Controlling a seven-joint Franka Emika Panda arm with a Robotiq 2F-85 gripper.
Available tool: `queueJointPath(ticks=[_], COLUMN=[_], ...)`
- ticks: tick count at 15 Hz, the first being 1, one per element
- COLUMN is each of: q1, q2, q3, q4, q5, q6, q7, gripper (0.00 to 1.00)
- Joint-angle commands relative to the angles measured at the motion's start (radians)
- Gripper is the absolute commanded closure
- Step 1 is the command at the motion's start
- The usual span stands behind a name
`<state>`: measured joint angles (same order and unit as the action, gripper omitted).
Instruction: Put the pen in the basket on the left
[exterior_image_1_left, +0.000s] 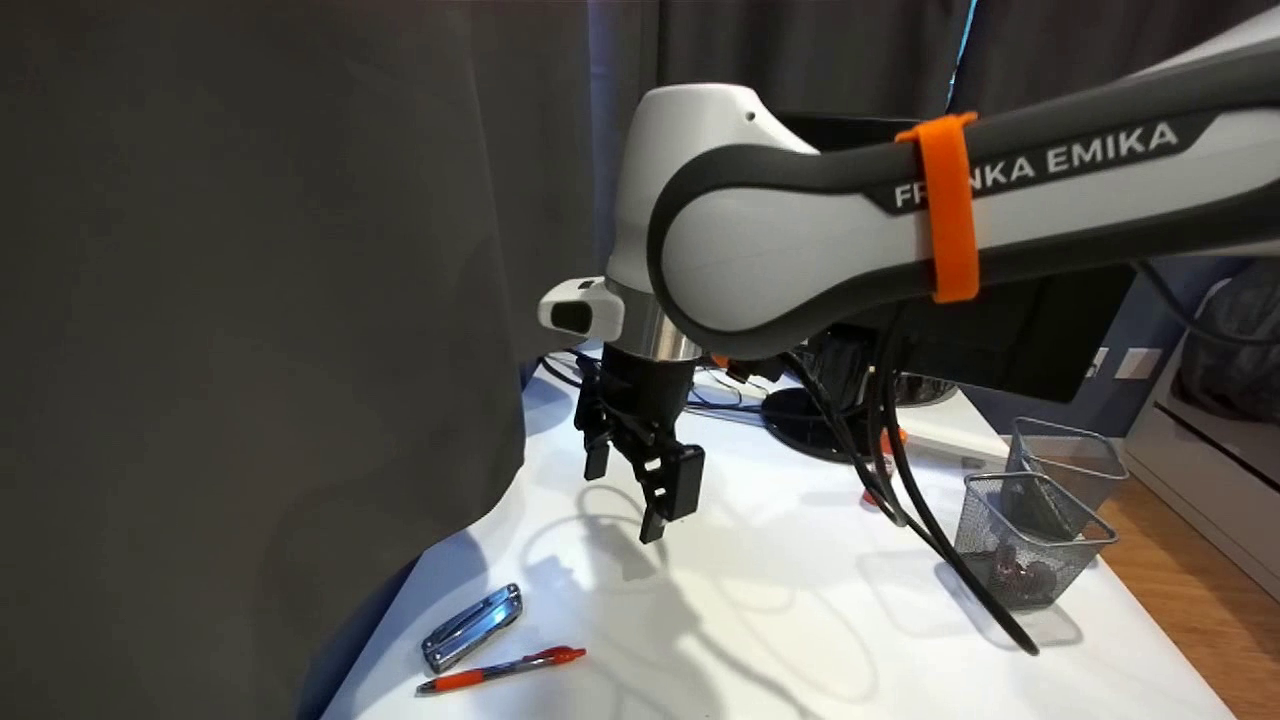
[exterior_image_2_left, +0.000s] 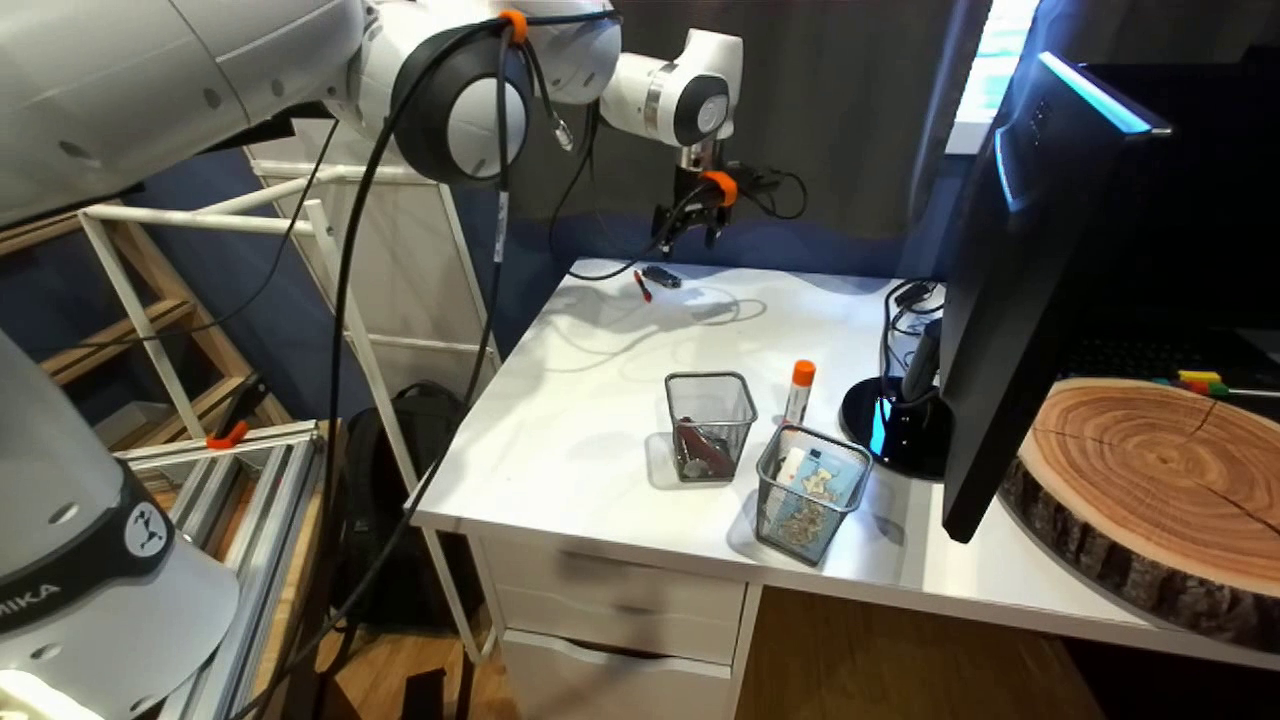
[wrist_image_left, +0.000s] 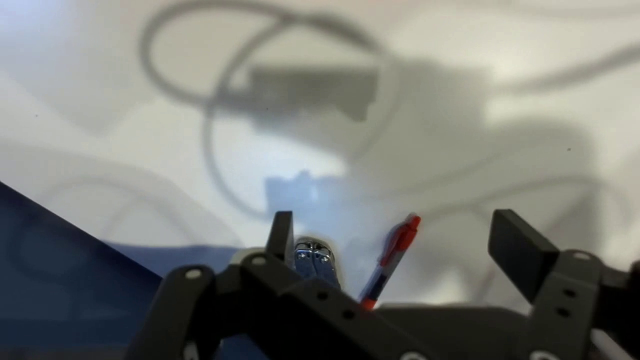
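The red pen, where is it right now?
The pen lies on the desk, at the lower left in an exterior view, beside the multitool. In the wrist view, it's just right of the multitool.

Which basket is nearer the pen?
The basket with the dark red item. The other basket, holding a patterned card, stands farther from the pen.
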<state>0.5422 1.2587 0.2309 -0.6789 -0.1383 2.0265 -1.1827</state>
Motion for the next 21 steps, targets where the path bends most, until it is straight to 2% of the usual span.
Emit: queueJointPath(ticks=[1, 6, 9, 11, 12, 15, 16, 18, 21], q1=[0.028, 0.026, 0.018, 0.013, 0.038, 0.036, 0.04, 0.044, 0.029], q2=[0.113, 0.176, 0.196, 0.211, 0.208, 0.222, 0.235, 0.268, 0.226], q3=[-0.025, 0.054, 0.132, 0.16, 0.102, 0.118, 0.095, 0.092, 0.08], q4=[0.134, 0.205, 0.232, 0.246, 0.263, 0.279, 0.287, 0.311, 0.186], q5=[-0.031, 0.037, 0.124, 0.185, 0.157, 0.183, 0.176, 0.183, 0.19], q6=[0.076, 0.134, 0.08, 0.033, 0.034, 0.015, 0.036, 0.086, 0.243], q7=[-0.094, -0.344, -0.477, -0.512, -0.452, -0.481, -0.426, -0.423, -0.418], gripper=[0.0, 0.0, 0.0, 0.0, 0.0, 0.0, 0.0, 0.0, 0.0])
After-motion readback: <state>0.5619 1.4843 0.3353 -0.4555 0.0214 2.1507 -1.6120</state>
